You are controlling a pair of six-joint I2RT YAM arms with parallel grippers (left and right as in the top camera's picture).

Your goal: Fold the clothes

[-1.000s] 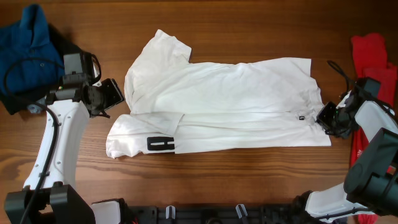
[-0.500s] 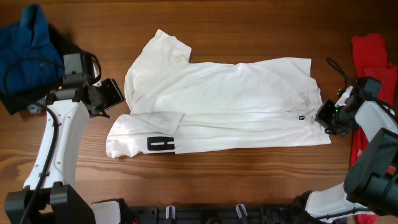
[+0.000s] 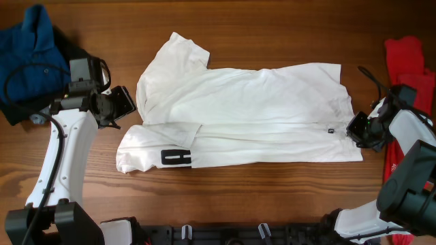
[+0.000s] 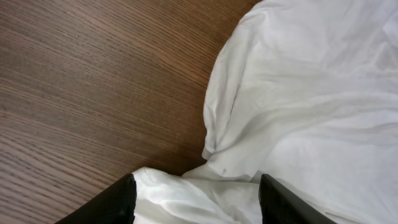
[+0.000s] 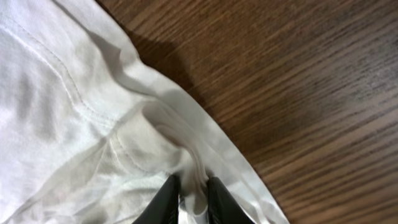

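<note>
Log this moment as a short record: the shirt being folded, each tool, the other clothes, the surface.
garment: white T-shirt, spread across the table, sleeves toward the left arm
left tool: open, over the shirt's sleeve-side edge
right tool: shut, pinching a fold of fabric at the shirt's opposite edge
other clothes: blue polo beside the left arm; red shirts beside the right arm
surface: wooden table

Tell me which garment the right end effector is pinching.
The white T-shirt in the middle: the right end effector grips its edge. The blue garment and the red garment lie at the sides.
</note>
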